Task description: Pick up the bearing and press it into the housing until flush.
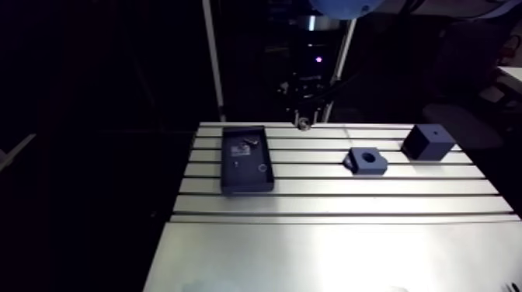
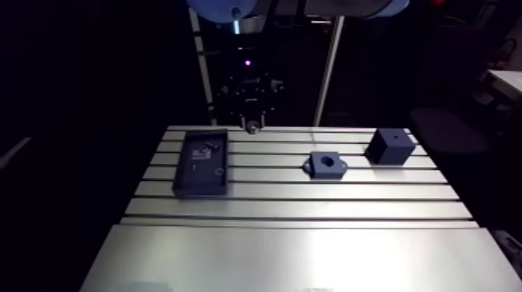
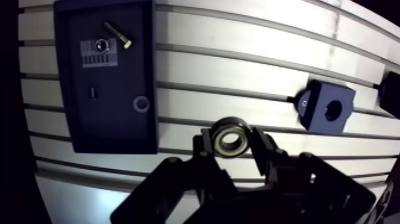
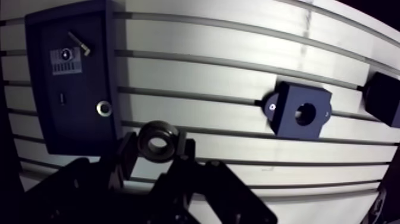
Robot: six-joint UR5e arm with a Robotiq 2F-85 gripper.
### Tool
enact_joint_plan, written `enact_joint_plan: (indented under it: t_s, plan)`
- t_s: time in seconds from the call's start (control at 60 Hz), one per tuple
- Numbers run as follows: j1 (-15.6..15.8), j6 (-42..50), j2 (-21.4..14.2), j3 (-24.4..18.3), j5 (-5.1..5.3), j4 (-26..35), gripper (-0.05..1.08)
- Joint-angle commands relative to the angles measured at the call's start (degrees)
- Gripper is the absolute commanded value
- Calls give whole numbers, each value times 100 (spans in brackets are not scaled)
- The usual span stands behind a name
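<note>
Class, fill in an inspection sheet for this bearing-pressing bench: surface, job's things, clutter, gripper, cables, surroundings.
Surface: slotted aluminium table, light metal with dark grooves.
Job's things: silver ring-shaped metal bearing, held between the fingers; dark block housing with a round bore, lying on the table apart from the gripper, bore empty.
Clutter: dark rectangular tray holding a small bolt and a small metal ring; dark cube near the housing, not touching it.
Gripper: black two-finger gripper, shut on the bearing.
Cables: nothing seen.
Surroundings: dark room, with a dark chair and a white desk at the right.
</note>
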Motion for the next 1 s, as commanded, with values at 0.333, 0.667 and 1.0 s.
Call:
enact_joint_plan:
  t_s: [0.333, 0.667, 1.0]
  plan:
    - [-1296, -548, 133, -73, -121, 96, 62]
    - [-1343, -731, 290, -54, -77, -74, 62]
    - [-1515, -798, 370, -48, -68, -93, 62]
